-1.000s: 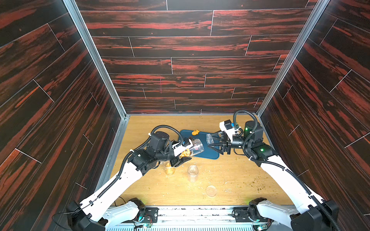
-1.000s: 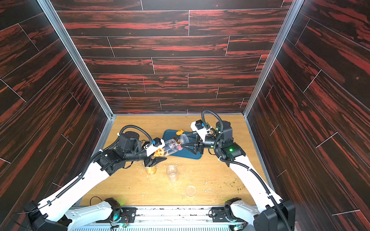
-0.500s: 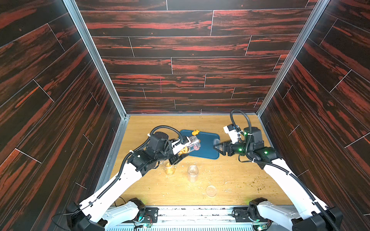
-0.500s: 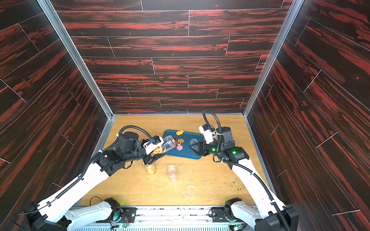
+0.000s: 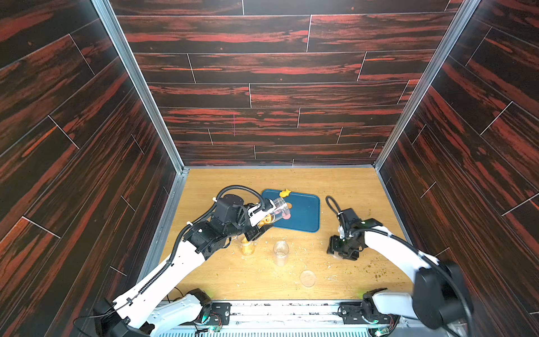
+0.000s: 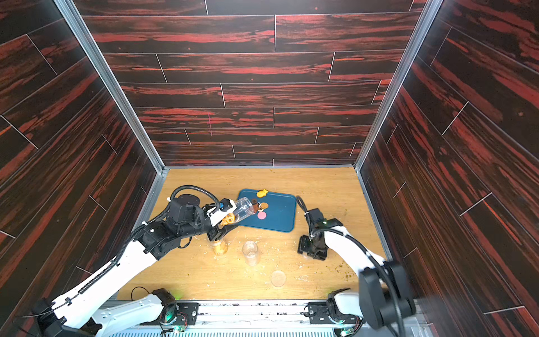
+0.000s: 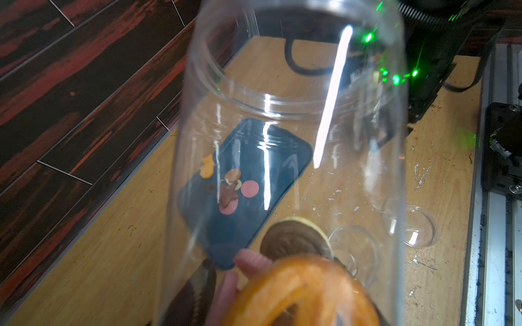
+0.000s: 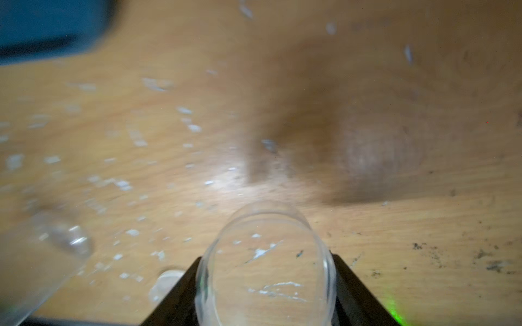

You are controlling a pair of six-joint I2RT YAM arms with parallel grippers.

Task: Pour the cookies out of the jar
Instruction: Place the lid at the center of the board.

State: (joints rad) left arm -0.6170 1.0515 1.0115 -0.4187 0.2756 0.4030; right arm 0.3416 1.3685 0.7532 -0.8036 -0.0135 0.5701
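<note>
Lying bunched at the base end of the tilted jar point(image 5: 276, 207), the cookies point(image 7: 299, 290) sit right where the left gripper point(image 5: 258, 223) clamps it, half closed around the clear wall. From the wrist I make out an orange pretzel, a brown round and something pink.

The jar's open mouth points toward 2 o'clock and hangs over the near-left corner of the blue tray point(image 6: 280, 217). More cookies lie loose there, a pink round cookie point(image 6: 262, 215) among them and an orange fish shape at the tray's 12 o'clock edge.

At 6 o'clock from the gripper a second jar point(image 5: 247, 246) with orange pieces stands on the table point(image 5: 350, 186). An empty jar point(image 5: 280, 252) stands just beside it at 3 o'clock, with a flat lid point(image 5: 307, 278) toward 5 o'clock. Pale crumbs point(image 5: 303, 251) speckle the wood.

Well off at 3 o'clock, the right gripper point(image 5: 339, 252) is low over the table, partly closed on a clear round piece point(image 8: 268, 268).
</note>
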